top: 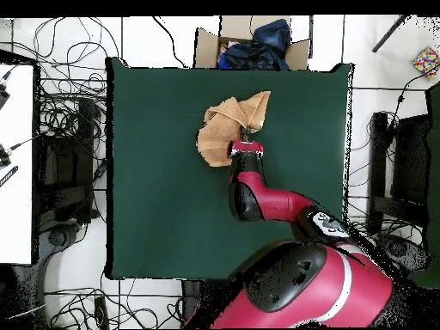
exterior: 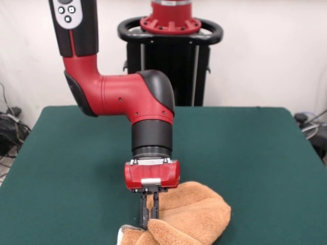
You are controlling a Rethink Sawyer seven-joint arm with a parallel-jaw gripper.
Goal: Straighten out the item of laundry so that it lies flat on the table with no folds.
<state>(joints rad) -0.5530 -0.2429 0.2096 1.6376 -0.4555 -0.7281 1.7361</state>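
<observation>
The item of laundry (exterior: 191, 214) is an orange-tan towel, bunched and folded over itself near the front edge of the green table (exterior: 71, 153). A white bit of it shows at its lower left corner. My gripper (exterior: 149, 214) slants down at the towel's left side. Its two black fingers stand close together, shut on a raised fold of cloth. In the overhead view the towel (top: 225, 127) lies crumpled near the far edge of the table (top: 155, 189), about midway between left and right, with the gripper (top: 249, 134) at its right side.
A cardboard box (top: 206, 47) holding dark cloth stands just beyond the table's far edge in the overhead view. Cables cover the floor on the left, beside a white desk (top: 15, 163). Dark equipment (top: 404, 146) stands to the right of the table.
</observation>
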